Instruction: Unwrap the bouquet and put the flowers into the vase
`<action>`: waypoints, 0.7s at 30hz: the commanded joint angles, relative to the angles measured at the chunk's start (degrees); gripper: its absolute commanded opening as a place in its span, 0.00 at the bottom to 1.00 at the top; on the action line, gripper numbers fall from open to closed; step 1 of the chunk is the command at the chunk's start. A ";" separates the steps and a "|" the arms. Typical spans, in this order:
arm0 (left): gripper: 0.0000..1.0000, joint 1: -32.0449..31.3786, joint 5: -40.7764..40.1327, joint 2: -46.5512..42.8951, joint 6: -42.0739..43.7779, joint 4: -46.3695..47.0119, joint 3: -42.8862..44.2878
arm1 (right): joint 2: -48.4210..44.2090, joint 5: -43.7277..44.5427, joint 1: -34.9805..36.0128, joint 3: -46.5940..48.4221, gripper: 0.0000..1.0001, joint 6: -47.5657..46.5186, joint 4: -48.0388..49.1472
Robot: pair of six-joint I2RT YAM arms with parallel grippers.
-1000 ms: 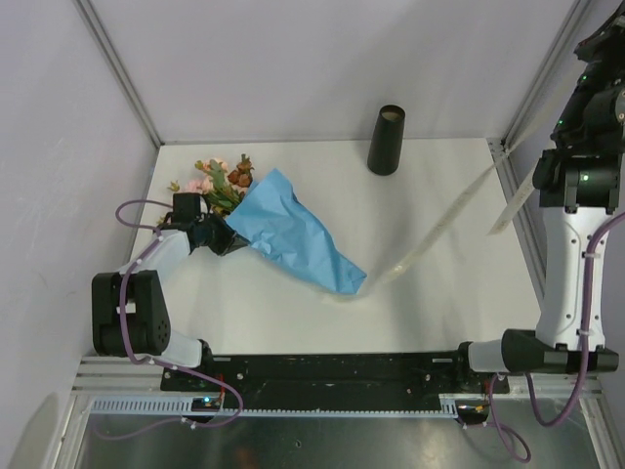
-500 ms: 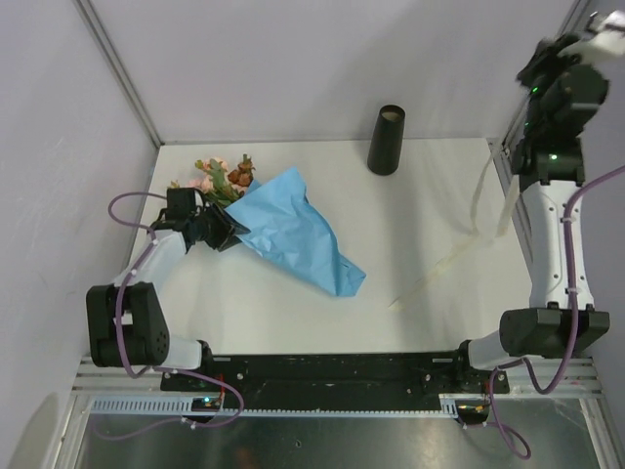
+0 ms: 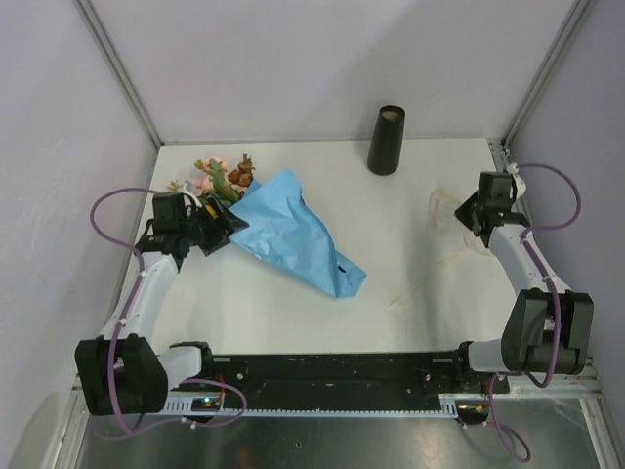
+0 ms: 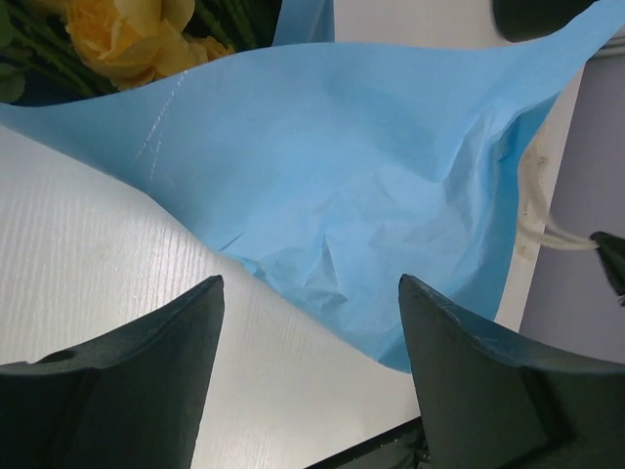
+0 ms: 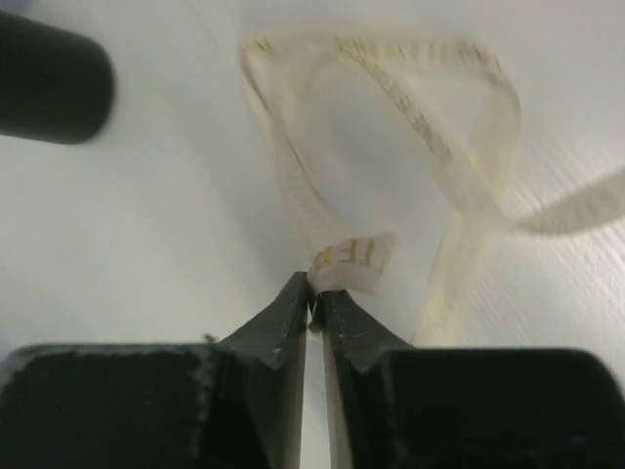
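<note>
Left gripper [image 4: 308, 293] spread wide, nothing grasped, beside bouquet [image 3: 293, 239] laid far-left on tabletop [image 3: 391, 264] | flowers [image 3: 223, 176] pointed toward far-left corner | vase [image 3: 386, 140] stood upright at far edge | right gripper [image 5: 312, 290] pinched on cream ribbon [image 5: 352, 256] end near right edge

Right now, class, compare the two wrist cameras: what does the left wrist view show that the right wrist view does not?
Only the left wrist view: the blue paper, a yellow rose at its open end, and the left tool standing wide open. Both: the tip of the right tool on the cream ribbon, the white table and a dark shape at the top edge, probably the vase.
</note>
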 commanded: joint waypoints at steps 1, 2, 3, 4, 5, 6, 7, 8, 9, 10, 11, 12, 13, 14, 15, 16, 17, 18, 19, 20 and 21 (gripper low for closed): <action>0.78 0.05 -0.37 -4.01 3.95 -1.14 -1.30 | -2.93 -2.38 -1.33 -4.91 0.20 9.30 -1.91; 0.78 0.06 -0.47 -4.68 4.31 -1.30 -1.55 | -2.76 -2.42 -1.64 -6.10 0.25 9.74 -2.03; 0.79 0.07 -0.65 -5.23 4.58 -1.51 -1.80 | -2.63 -2.26 -2.14 -6.87 0.30 10.19 -1.82; 0.80 0.07 -0.92 -5.78 4.76 -1.66 -2.02 | -2.43 -2.09 -2.61 -7.87 0.34 10.63 -1.59; 0.80 0.03 -1.14 -6.27 4.89 -1.69 -2.22 | -2.15 -1.96 -3.20 -8.59 0.39 11.06 -1.25; 0.80 0.05 -1.29 -6.64 4.96 -1.84 -2.31 | -1.84 -1.86 -3.62 -9.26 0.44 11.37 -1.04; 0.81 0.06 -1.37 -6.92 5.03 -1.96 -2.32 | -1.33 -1.45 -3.93 -9.63 0.49 11.66 -0.98; 0.81 0.02 -1.41 -7.19 5.07 -2.02 -2.28 | -0.82 -0.99 -4.08 -9.82 0.52 11.89 -0.94; 0.81 0.05 -1.43 -7.32 5.09 -2.04 -2.26 | -0.07 -0.53 -4.24 -9.92 0.55 12.27 -1.02; 0.81 0.06 -1.48 -7.44 5.10 -2.15 -2.20 | 0.52 -0.17 -4.50 -9.96 0.56 12.59 -1.05; 0.81 0.11 -1.55 -7.54 5.11 -2.20 -2.13 | 1.25 0.22 -4.67 -9.99 0.58 13.10 -1.11; 0.82 0.09 -1.63 -7.59 5.11 -2.27 -2.14 | 1.80 0.78 -4.80 -10.00 0.58 13.80 -1.15; 0.82 0.13 -1.76 -7.61 5.11 -2.35 -2.10 | 2.51 1.14 -4.86 -9.96 0.59 14.28 -1.21; 0.82 0.10 -1.86 -7.58 5.15 -2.39 -2.04 | 2.99 1.76 -4.94 -9.99 0.60 15.09 -1.23; 0.82 0.13 -1.92 -7.52 5.13 -2.45 -2.05 | 3.55 2.33 -4.98 -10.00 0.61 15.80 -1.34; 0.82 0.14 -2.03 -7.49 5.17 -2.48 -2.06 | 4.13 3.15 -5.00 -10.00 0.61 16.60 -1.39; 0.82 0.15 -2.13 -7.47 5.18 -2.59 -2.01 | 4.82 3.56 -5.05 -10.01 0.62 17.17 -1.20; 0.82 0.16 -2.14 -7.47 5.23 -2.59 -1.99 | 5.47 3.80 -5.12 -10.01 0.63 17.90 -0.92; 0.82 0.16 -2.19 -7.38 5.26 -2.69 -1.90 | 6.32 3.80 -5.16 -10.01 0.63 18.44 -0.70; 0.82 0.16 -2.17 -7.37 5.27 -2.69 -1.85 | 6.97 3.75 -5.26 -9.97 0.64 19.10 -0.45; 0.82 0.16 -2.20 -7.37 5.28 -2.73 -1.82 | 7.77 3.68 -5.36 -9.94 0.64 19.61 -0.24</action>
